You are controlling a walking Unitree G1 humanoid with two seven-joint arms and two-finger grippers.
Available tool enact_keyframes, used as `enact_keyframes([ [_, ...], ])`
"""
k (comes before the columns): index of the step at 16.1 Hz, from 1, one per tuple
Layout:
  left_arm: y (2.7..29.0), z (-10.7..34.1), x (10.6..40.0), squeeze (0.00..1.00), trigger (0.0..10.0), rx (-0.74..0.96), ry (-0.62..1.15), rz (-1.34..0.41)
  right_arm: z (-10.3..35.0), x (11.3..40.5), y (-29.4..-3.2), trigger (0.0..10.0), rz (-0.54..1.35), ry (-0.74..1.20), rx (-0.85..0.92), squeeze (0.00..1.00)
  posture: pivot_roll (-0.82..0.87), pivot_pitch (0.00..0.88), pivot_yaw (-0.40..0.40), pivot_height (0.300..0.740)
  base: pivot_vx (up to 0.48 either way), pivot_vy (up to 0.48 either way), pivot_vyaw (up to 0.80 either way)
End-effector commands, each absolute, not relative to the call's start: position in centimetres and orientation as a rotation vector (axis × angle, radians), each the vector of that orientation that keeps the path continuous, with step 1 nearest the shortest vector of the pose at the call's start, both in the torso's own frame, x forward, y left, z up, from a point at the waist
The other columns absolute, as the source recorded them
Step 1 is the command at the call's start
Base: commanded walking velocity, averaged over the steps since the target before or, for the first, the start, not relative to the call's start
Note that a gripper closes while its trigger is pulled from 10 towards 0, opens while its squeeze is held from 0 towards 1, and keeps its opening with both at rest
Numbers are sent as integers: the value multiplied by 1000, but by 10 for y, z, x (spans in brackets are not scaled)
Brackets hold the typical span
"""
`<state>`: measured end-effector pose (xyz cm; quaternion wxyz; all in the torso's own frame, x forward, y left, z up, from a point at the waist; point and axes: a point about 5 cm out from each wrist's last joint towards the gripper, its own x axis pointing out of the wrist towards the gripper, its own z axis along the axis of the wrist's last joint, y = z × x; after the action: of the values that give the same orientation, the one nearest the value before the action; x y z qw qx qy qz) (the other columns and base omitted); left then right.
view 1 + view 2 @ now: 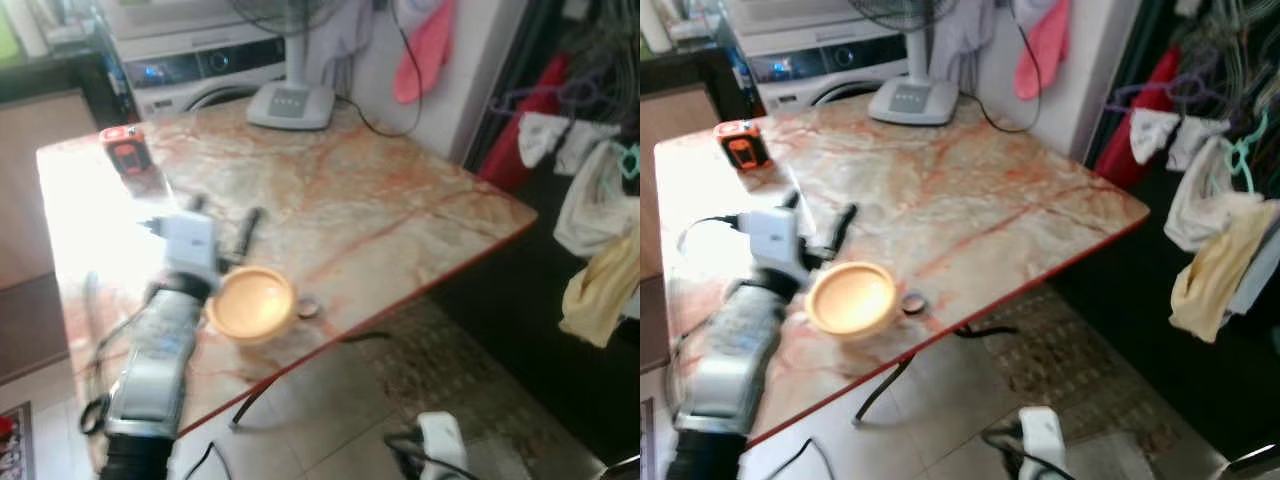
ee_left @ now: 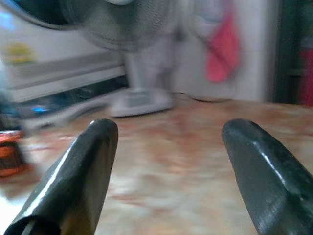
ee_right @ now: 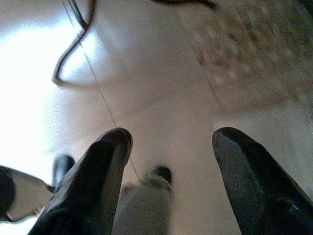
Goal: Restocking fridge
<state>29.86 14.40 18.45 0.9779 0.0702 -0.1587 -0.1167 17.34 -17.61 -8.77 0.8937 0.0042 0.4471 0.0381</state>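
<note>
While the right gripper is hanging over pale floor tiles with jaws apart, the left gripper, jaws likewise spread, is facing a white fan. The round yellow-orange bowl is sitting upright on the marbled table, near its front edge, just beside the left arm.

Silver left arm with white wrist block, black cables, black-fingered left gripper.

Place: home utility room
Evidence: washer, fan, marble table, hung clothes, tiled floor
</note>
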Motion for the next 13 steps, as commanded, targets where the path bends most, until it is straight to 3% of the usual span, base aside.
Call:
enact_keyframes([
  [1, 147, 187, 295, 0, 10000, 101, -324, -237, -87, 174, -176, 10000, 74, 925, 13, 0, -68, 35, -37, 740, 0, 0, 0],
  [3, 150, 185, 292, 0, 10000, 39, -319, -175, -87, 174, -176, 10000, 74, 926, 12, 0, -68, 35, -37, 740, 0, 0, 0],
  [7, 172, 173, 290, 0, 10000, -345, -234, -6, -87, 174, -176, 10000, 71, 925, 12, 0, -64, 48, -40, 740, 0, 0, 0],
  [13, 224, 155, 291, 0, 10000, -477, -126, 70, -87, 175, -177, 10000, 73, 924, 7, 0, -62, 51, -46, 740, 0, 0, 0],
])
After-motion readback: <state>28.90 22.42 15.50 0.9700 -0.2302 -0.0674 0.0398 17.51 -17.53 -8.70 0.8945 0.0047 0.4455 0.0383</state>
